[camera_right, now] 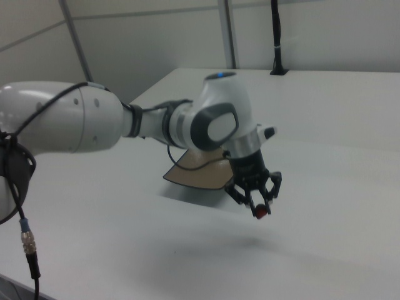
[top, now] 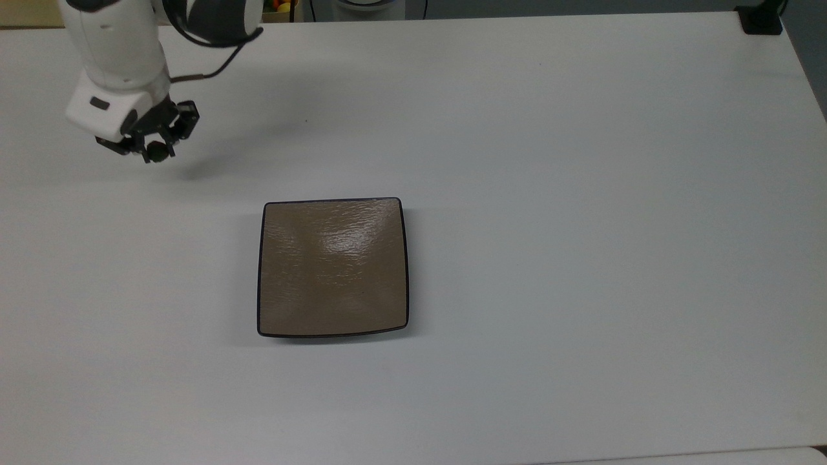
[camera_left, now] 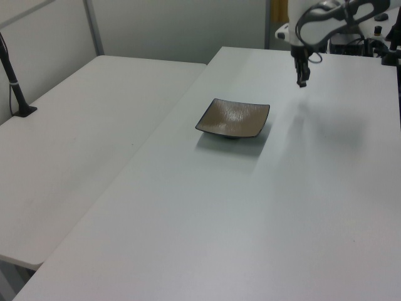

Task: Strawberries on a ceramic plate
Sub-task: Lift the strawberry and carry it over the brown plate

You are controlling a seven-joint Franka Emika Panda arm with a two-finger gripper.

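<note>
- Top view: gripper (top: 155, 150) sits in the top view's upper left, hanging from the white arm (top: 113, 45) that comes in from the top edge. Its black fingers are clamped on the strawberry (top: 156, 151), which reads here as a small dark round lump at the fingertips. A soft shadow lies on the white table (top: 581, 194) just to the right of the gripper and a little below it. The ceramic plate (top: 333, 267) rests flat near the table's middle, square, glossy tan-brown, thin dark rim, nothing on it. Plate is well apart from the gripper, below it and to the top view's right.
- Left view: gripper (camera_left: 302, 81) points straight down near the left view's upper right, clear of the table surface, its shadow falling lower on the tabletop. The fruit is too small to make out at the tips. The plate (camera_left: 234, 118) lies to the left view's left of the gripper and lower, not touching it. A second white table (camera_left: 75, 150) adjoins on the left view's left, with a black post (camera_left: 14, 81) standing at its edge.
- Right view: gripper (camera_right: 257, 206) hangs below the arm's wrist, fingers closed onto the red strawberry (camera_right: 259, 211), which is held in the air above the table with a faint shadow under it. The plate (camera_right: 197, 172) shows behind the gripper, partly hidden by the arm, to the right view's left. A dark cable (camera_right: 22, 206) hangs at the right view's left edge.
</note>
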